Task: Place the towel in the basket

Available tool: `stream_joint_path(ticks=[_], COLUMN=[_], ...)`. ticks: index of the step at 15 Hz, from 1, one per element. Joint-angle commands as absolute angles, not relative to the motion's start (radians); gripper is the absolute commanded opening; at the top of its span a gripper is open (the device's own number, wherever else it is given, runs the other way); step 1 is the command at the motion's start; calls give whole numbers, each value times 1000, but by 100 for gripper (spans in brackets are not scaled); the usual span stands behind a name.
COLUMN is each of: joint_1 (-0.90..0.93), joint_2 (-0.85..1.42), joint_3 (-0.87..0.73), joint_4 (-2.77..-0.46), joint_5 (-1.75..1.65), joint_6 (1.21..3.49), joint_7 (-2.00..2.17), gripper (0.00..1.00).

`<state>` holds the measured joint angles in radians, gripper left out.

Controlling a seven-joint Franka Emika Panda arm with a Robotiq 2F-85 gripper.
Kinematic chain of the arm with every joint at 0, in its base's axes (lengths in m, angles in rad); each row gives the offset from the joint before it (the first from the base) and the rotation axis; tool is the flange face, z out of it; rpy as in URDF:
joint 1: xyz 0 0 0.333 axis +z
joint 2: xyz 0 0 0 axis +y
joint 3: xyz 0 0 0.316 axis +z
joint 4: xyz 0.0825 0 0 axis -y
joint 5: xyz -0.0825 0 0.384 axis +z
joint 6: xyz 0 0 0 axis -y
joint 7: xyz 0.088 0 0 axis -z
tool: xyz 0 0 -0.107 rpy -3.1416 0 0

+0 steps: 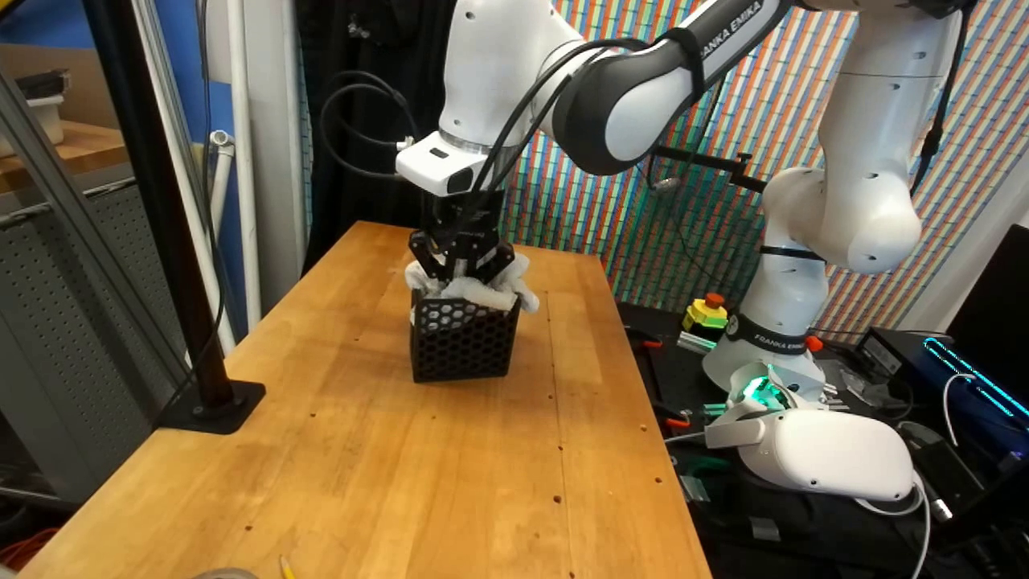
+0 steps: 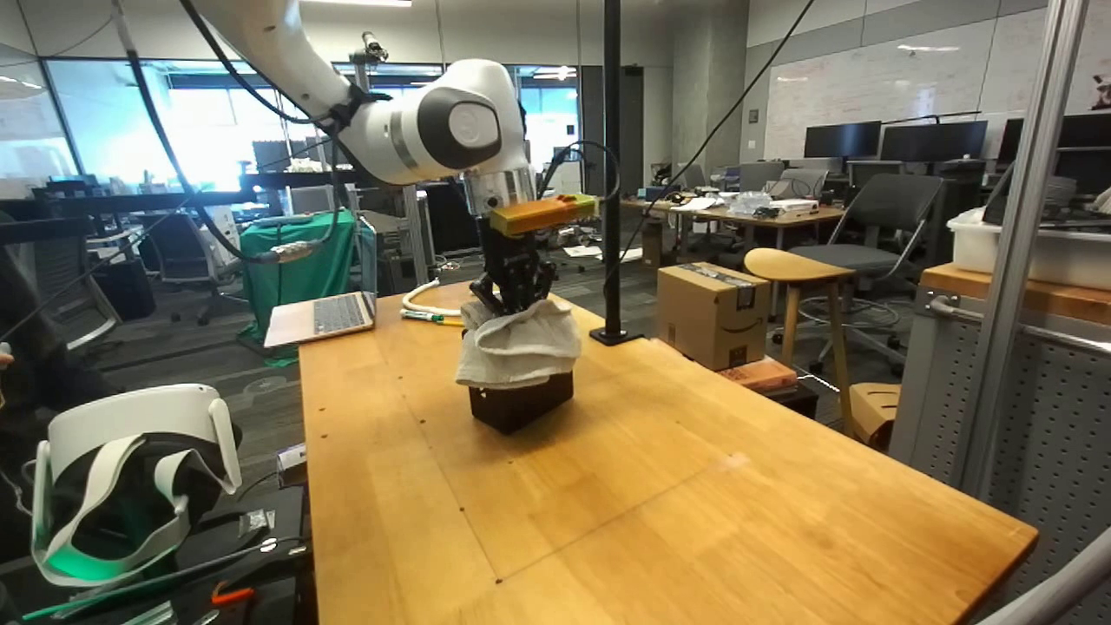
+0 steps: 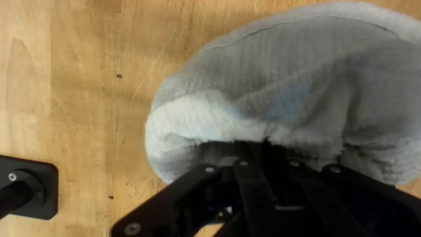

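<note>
Cream-white towel [image 2: 519, 343]: bunched in the mouth of the black perforated basket [image 1: 465, 344]; in an exterior view, at mid-frame, it hangs over the outside and covers the upper part of the walls. Basket upright on the wooden table [image 1: 402, 482], slightly left of and below centre in both exterior views. Robotiq gripper [image 1: 464, 273]: directed downward, lower end among the folds. In the wrist view its fingers [image 3: 251, 184] enter from the bottom edge, close together, tips lost in a dark hollow of cloth; whether they grip it cannot be determined. Black post [image 1: 163, 201]: left of frame, in an exterior view; white VR headset [image 1: 828, 454] at lower right.
</note>
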<state>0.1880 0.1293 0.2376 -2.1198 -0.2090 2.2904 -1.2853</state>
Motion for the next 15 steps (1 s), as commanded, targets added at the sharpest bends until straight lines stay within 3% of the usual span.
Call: stream_joint_path(ticks=[1, 3, 4, 6, 8, 10, 15], joint_1=[240, 260, 268, 277, 279, 274, 259], joint_2=[-4, -51, -70, -97, -114, -119, -91], joint_3=[257, 272, 279, 286, 284, 275, 244], joint_4=[-2151, -2147, -2146, -2148, -2158, -2171, -2187], joint_5=[-299, -334, -350, -366, -375, -383, -386], joint_6=[2205, 2151, 2124, 2090, 2097, 2126, 2183], joint_7=[-1153, -1099, -1076, -1057, -1063, -1086, -1144], gripper=[50, 66, 28, 27, 11, 2, 5])
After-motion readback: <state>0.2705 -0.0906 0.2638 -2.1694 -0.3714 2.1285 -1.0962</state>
